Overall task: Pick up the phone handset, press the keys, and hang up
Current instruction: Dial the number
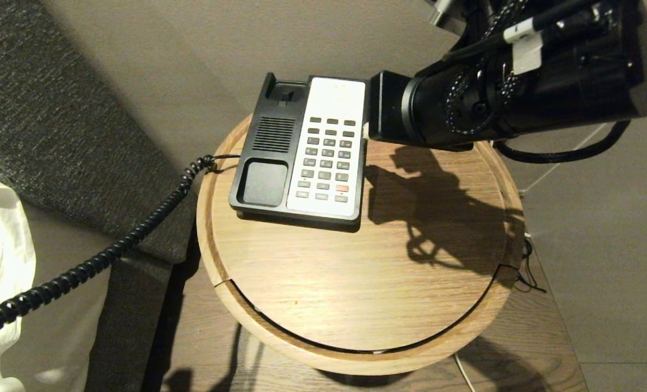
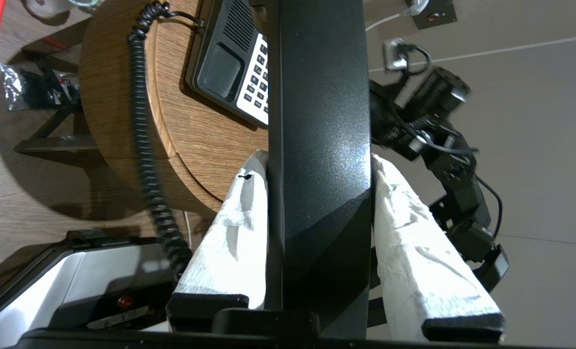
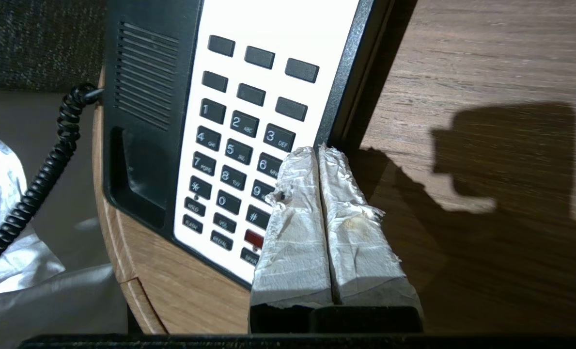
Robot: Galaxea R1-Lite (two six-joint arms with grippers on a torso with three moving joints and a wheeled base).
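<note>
On a round wooden table (image 1: 356,283) sits the black phone base (image 1: 263,152). Off the cradle, the phone handset (image 2: 319,145) is pinched between the left gripper (image 2: 317,165) fingers. Beside the keys (image 3: 229,145), the right gripper (image 3: 318,150) hovers, fingers pressed together.

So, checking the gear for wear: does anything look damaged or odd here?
Yes: the white tape wrapping on the right gripper's fingertips is torn and frayed, with a brownish stain, beside the dark grey rectangular keys.
</note>
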